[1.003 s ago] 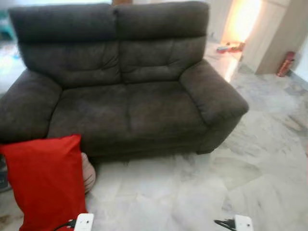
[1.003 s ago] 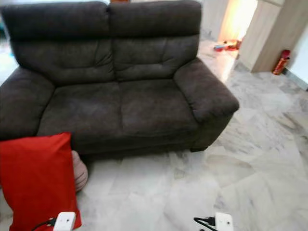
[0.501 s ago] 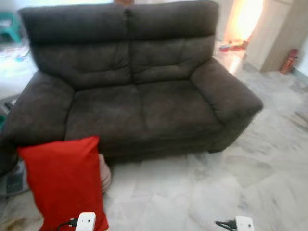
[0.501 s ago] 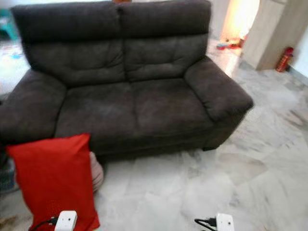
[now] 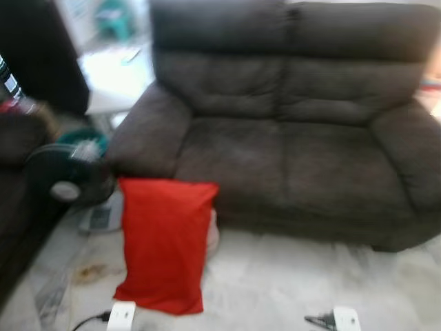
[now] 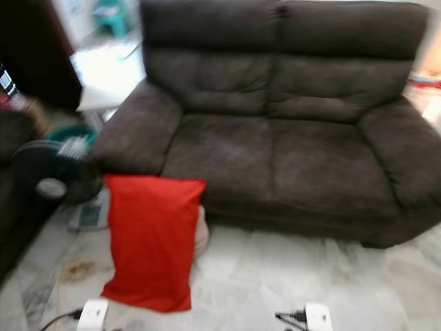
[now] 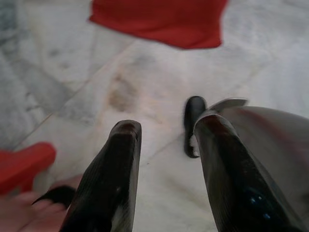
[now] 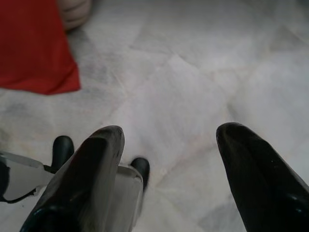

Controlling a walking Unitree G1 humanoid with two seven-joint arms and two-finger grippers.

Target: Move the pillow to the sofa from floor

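1. Two-seat dark brown sofa point(image 5: 296, 131) is taking up most of the head views, standing on pale marble floor point(image 5: 275, 283), seat cushions bare
2. Red pillow point(image 5: 165, 241) is standing upright on the floor, leaning against the sofa front below its left armrest; a pale roundish thing point(image 5: 212, 233) is peeking out just behind it, too blurred to identify
3. Black fan point(image 5: 65, 181) is sitting on the floor beside that armrest, near the pillow
4. Left gripper point(image 7: 161, 140) is hanging low over the floor, fingers apart, holding nothing, pillow's bottom edge lying beyond the tips
5. Right gripper point(image 8: 169, 140) is hanging over bare floor, fingers spread wide, holding nothing, a red pillow corner showing off to one side
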